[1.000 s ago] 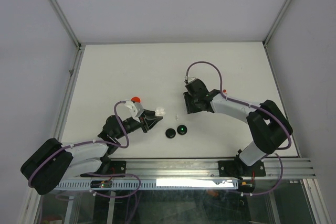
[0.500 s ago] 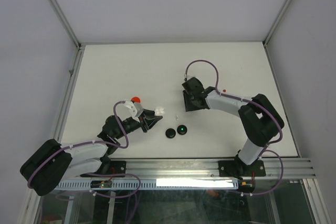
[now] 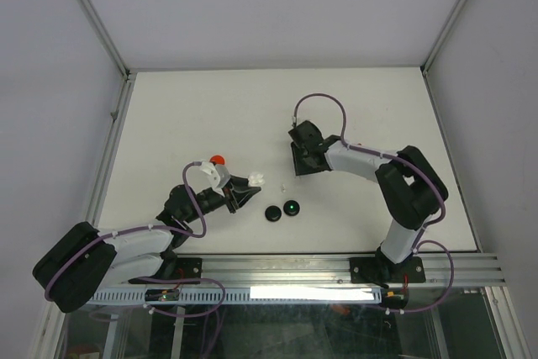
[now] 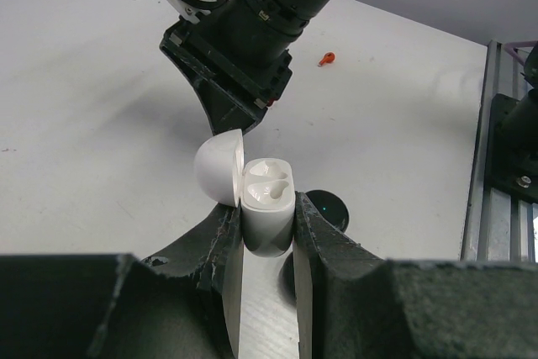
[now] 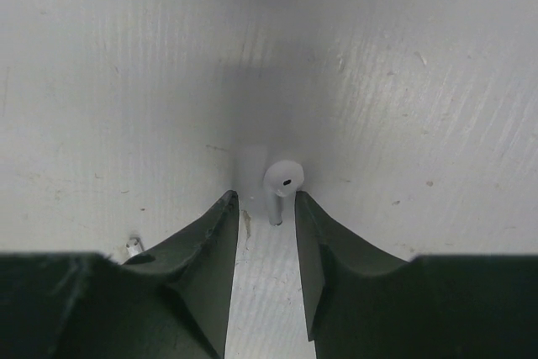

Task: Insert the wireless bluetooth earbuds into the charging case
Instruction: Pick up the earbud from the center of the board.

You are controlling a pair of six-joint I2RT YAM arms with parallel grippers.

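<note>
My left gripper (image 3: 249,182) is shut on the white charging case (image 3: 256,179) and holds it upright with its lid open. In the left wrist view the case (image 4: 267,195) sits between my fingers, and its two sockets look empty. My right gripper (image 3: 294,172) points down at the table just right of the case. In the right wrist view it (image 5: 265,197) is open, with a white earbud (image 5: 282,182) lying on the table between its fingertips, close to the right one. That earbud is hidden in the top view (image 3: 284,186) by my right gripper.
Two black round discs (image 3: 272,213) lie near the front, and one (image 3: 291,207) shows a green light. A red round thing (image 3: 217,160) sits by my left wrist. A tiny red bud (image 4: 326,59) lies farther back. A small pale bit (image 5: 133,246) lies left of my right fingers.
My right gripper has drawn back a little toward the far left, and its arm has folded closer in. My left gripper and the case have not moved.
</note>
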